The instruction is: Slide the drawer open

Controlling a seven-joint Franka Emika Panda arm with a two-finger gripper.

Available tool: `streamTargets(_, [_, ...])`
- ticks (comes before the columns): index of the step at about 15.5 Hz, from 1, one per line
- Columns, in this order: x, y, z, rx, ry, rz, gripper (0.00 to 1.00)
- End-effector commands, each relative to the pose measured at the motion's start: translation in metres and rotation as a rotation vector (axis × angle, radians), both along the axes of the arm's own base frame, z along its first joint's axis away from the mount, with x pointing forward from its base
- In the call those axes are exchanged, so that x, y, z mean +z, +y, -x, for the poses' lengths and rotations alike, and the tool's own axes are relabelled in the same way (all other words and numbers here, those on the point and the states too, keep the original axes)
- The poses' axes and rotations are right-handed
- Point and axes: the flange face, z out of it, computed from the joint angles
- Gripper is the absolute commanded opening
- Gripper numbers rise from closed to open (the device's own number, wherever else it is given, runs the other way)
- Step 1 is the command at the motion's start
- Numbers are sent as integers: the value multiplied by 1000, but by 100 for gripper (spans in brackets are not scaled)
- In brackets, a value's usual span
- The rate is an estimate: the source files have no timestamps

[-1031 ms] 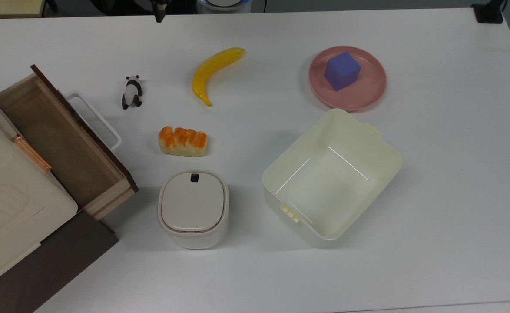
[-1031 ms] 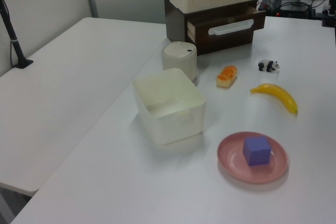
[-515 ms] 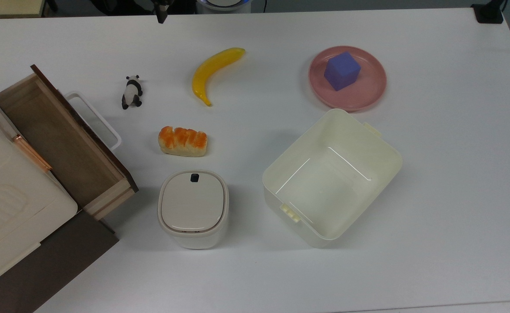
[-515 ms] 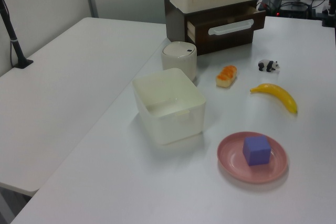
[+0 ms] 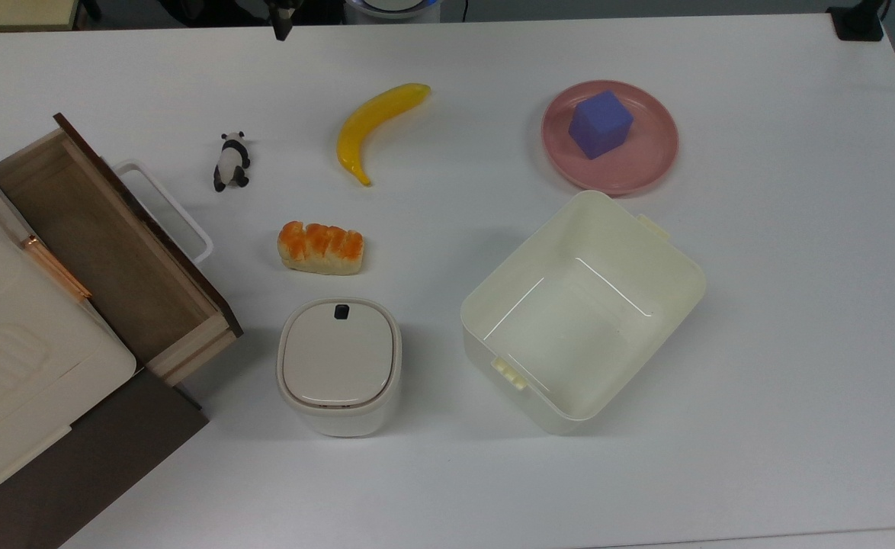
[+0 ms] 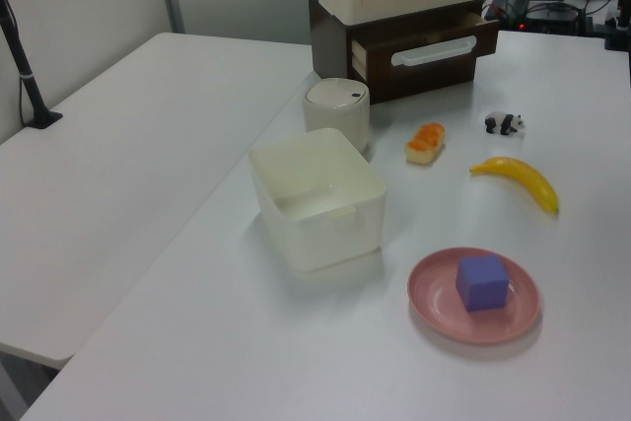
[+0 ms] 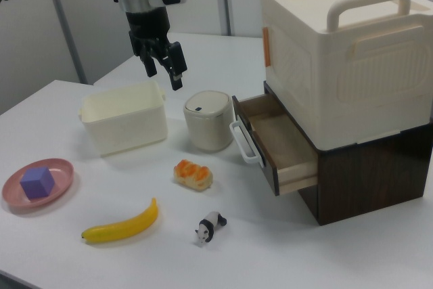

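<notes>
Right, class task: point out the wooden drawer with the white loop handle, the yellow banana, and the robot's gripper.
wooden drawer with the white loop handle [image 5: 104, 252], top view, brown inner floor.
yellow banana [image 5: 364, 126], top view, middle of its curve.
gripper [image 7: 164, 71], right view, between the fingertips.

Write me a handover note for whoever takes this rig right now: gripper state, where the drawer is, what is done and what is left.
Gripper: open, holding nothing, raised above the white table, apart from every object.
Wooden drawer with dark brown front and white loop handle: pulled well out from the dark cabinet under the cream-white appliance; its brown floor is bare.
Done: the drawer looks open.
Left: probably nothing; confirm it is open far enough.
</notes>
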Motion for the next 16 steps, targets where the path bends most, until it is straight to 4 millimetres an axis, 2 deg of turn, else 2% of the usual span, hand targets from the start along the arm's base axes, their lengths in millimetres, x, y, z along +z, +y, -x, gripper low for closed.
streamTargets(1, [5,0,8,-7,-2,-15,100])
streamTargets(3, [4,14,5,14,2,-9,100])
streamTargets(6, [5,9,6,2,0,-10,100])
streamTargets(8, [4,14,5,10,4,-8,100])
streamTargets(16, [3,12,4,8,1,-6,100])
